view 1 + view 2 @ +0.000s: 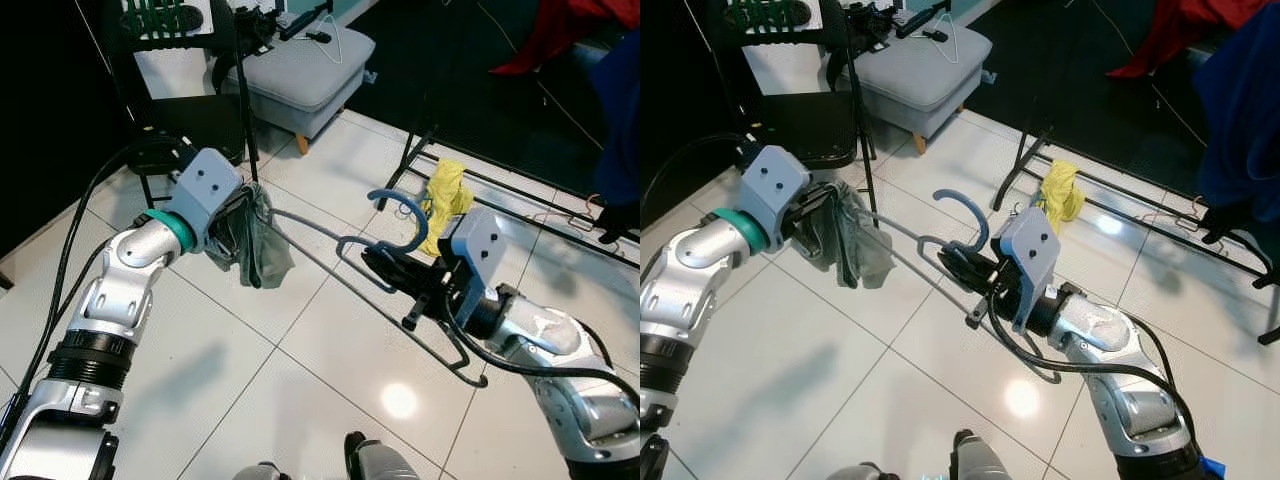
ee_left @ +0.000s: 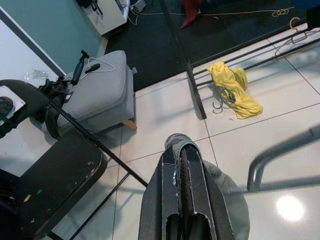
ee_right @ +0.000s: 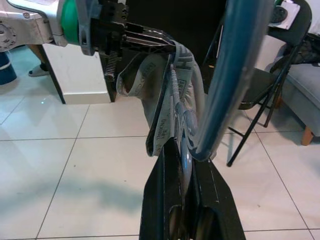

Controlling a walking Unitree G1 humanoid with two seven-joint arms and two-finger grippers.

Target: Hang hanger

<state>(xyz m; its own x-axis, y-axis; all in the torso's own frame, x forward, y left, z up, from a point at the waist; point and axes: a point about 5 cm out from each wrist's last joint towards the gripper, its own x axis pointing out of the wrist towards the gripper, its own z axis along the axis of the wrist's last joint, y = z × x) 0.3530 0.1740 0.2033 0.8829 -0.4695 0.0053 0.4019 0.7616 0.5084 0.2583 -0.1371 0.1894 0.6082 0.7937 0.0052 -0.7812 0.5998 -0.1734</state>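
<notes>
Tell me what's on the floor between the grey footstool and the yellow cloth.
Bare white tile, crossed by the rack's black leg, in the left wrist view between footstool and yellow cloth.

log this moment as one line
left gripper: shut on cloth | right gripper: shut on hanger | rack: not reached

Bright overhead light glares on glossy floor tiles [image 1: 398, 400]; views sharp.

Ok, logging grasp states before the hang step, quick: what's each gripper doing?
Left gripper: shut on the grey garment.
Right gripper: shut on the hanger.
</notes>
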